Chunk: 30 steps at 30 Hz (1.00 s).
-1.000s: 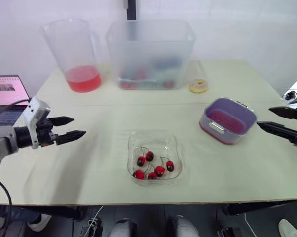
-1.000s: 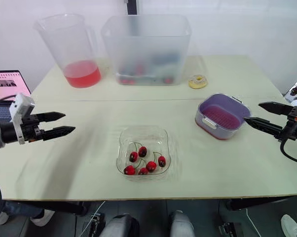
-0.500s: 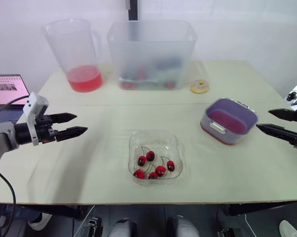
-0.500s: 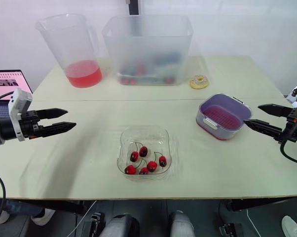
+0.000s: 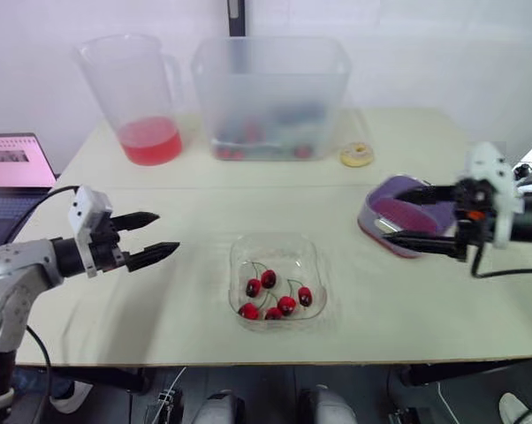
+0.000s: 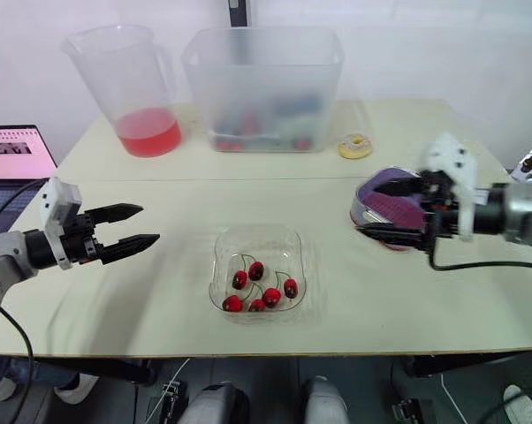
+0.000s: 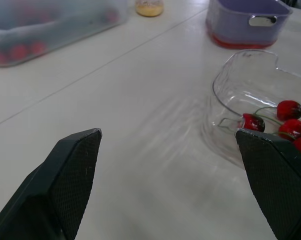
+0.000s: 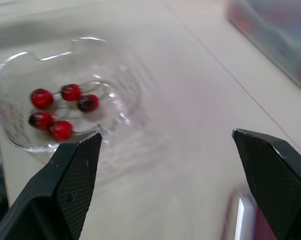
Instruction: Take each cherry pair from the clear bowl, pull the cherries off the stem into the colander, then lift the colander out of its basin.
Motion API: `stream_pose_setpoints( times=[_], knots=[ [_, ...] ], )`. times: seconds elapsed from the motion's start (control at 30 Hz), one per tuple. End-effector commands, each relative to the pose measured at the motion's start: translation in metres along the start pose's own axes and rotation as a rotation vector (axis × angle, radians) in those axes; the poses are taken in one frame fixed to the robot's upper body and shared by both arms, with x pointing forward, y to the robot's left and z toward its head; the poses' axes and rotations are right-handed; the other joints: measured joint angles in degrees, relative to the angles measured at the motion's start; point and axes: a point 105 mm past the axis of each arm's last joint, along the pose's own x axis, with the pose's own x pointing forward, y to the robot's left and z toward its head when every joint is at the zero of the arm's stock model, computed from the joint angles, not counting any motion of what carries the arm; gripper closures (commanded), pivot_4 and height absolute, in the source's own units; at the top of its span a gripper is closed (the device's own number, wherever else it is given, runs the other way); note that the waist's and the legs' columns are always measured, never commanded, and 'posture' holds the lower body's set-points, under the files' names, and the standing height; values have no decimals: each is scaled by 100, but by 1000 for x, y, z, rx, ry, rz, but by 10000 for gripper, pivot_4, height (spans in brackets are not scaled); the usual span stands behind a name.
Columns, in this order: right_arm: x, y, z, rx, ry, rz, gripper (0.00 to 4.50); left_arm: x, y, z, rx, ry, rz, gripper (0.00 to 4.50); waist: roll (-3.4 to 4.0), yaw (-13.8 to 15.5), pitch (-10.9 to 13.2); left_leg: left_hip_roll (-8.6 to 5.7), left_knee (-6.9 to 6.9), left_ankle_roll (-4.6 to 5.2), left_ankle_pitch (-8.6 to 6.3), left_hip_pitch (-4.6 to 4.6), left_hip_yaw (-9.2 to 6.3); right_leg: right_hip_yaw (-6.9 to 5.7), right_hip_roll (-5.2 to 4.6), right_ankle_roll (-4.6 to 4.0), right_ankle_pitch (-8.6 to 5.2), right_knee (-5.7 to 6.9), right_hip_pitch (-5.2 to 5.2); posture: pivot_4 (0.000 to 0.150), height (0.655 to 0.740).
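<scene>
The pale table (image 5: 204, 203) spans nearly the whole frame, its front edge running along the bottom and its right edge cutting off at the far right. At upper centre, against the far edge, stands a large frosted bin (image 5: 270, 97). Just to its left is a clear pitcher (image 5: 133, 97) with red liquid at the bottom. An open laptop (image 5: 14, 163) sits beyond the table's left edge, at middle left.

The purple colander (image 7: 243, 17) sits in its basin at middle right, close to the table's right edge. The right end effector (image 6: 372, 209) reaches in from the right, fingers apart. 1 finger lies across the colander's far rim and the other along its near side. Whether either touches it cannot be told.

The clear bowl (image 5: 279, 247) rests at lower centre, near the front edge, upright, with 6 red cherries (image 5: 286, 305) clustered in the half nearer the front edge, thin stems looping among them. Bare table separates the bowl from the colander.

At lower left the left end effector (image 5: 167, 232) hangs above the table with its 2 fingers spread wide, tips pointing toward the bowl. A strip of bare surface lies between them. A broad open band of table also runs across the middle, between the bowl and the bin.

A small yellow ring (image 5: 356, 155) lies beside the bin's right corner.
</scene>
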Motion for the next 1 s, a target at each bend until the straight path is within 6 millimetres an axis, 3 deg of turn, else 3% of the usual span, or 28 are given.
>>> stream_pose_setpoints(
  times=[0.03, 0.1, 0.17, 0.27, 0.37, 0.47, 0.5, 0.57, 0.67, 1.0],
  knots=[
    [38, 12, 22, -46, 47, 102, 576, -6, 2, 6, 48, -35, 18, 0, 0, -33, 0, 1, 1, 0, 0, 0, -1, 0, 0, 0, 0, 0, -1, 1500, 6863],
    [60, 18, 34, -91, 57, 157, 576, -5, 1, 10, 50, -83, 27, 0, -2, -31, 0, 2, 1, -2, 1, -7, -2, 0, 1, -3, 2, 1, -9, 1500, 6863],
    [88, 32, 36, -183, 117, 225, 576, -5, -13, 10, -57, -86, -71, 0, -5, -7, -1, 1, -1, -2, 1, -15, -5, -3, 2, -3, 2, -1, -14, 1500, 6863],
    [109, 45, 39, -203, 133, 275, 576, -6, -18, 13, -108, -104, -102, 0, -8, -6, -2, -5, 0, -1, 1, -24, -3, -3, 1, -3, 2, -2, -22, 1500, 6863],
    [133, 52, 18, -222, 228, 259, 576, -7, -26, 17, -87, -121, -113, 0, -11, 6, -4, -7, 13, -1, 0, -27, -7, -5, 1, -3, 2, 1, -18, 1500, 6863],
    [144, 49, 10, -178, 258, 221, 576, -8, -27, 17, -67, -109, -90, 0, -11, 1, -4, -7, 21, 0, 0, -26, -8, -5, 1, -4, 3, 6, -15, 1500, 6863],
    [147, 49, 9, -133, 258, 214, 3057, -8, -26, 16, -50, -98, -77, 0, -11, -15, -4, -7, 21, 0, 1, -26, -8, -5, 1, -4, 3, 9, -16, 1500, 6863],
    [152, 55, 5, -84, 269, 223, 9082, -8, -25, 19, -32, -114, -56, 0, -11, -31, -4, -6, 20, -1, 1, -23, -7, -5, 2, -4, 3, 11, -15, 1500, 6863],
    [161, 61, -11, -63, 316, 214, 24168, -8, -27, 26, 26, -145, -55, 0, -11, -32, -4, -5, 19, -1, 0, -23, -8, -7, 3, -4, 3, 11, -16, 1500, 6863],
    [167, 54, -28, -23, 375, 155, 24168, -7, -27, 20, 46, -123, -64, 0, -11, -64, -4, -7, 18, 0, 0, -23, -7, -7, 4, -4, 3, 11, -16, 1500, 6863]
  ],
)
